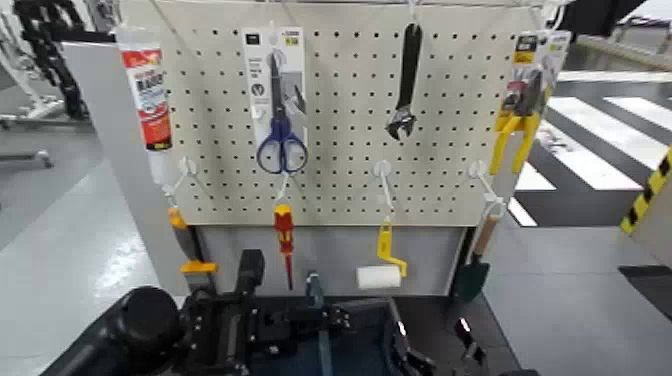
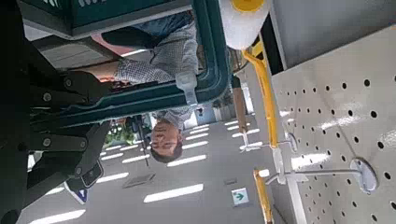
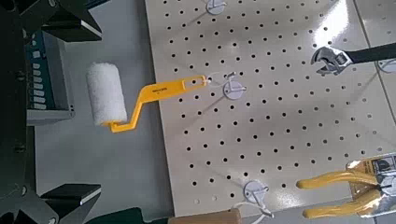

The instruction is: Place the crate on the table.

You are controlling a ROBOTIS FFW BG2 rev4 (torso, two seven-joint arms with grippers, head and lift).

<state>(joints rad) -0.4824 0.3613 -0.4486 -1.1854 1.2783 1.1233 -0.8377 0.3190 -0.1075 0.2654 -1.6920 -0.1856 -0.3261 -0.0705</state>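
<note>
1. The crate [image 1: 330, 340] sits low at the near edge of the head view, between both arms: left gripper [image 1: 235, 320] clamped on its left wall, right gripper [image 1: 420, 350] at its right wall.
2. Dark navy-grey walls, with a thin blue-grey bar [image 1: 318, 320] across the middle.
3. The right claw's grip: none, it is open. The crate's bottom is cut off; the pegboard [image 1: 340, 110] stands behind it.

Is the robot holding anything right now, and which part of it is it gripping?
It appears to hold the crate, with the left end effector at one side wall; the right end effector is open at the opposite one; the left one's exact contact is hidden.
</note>
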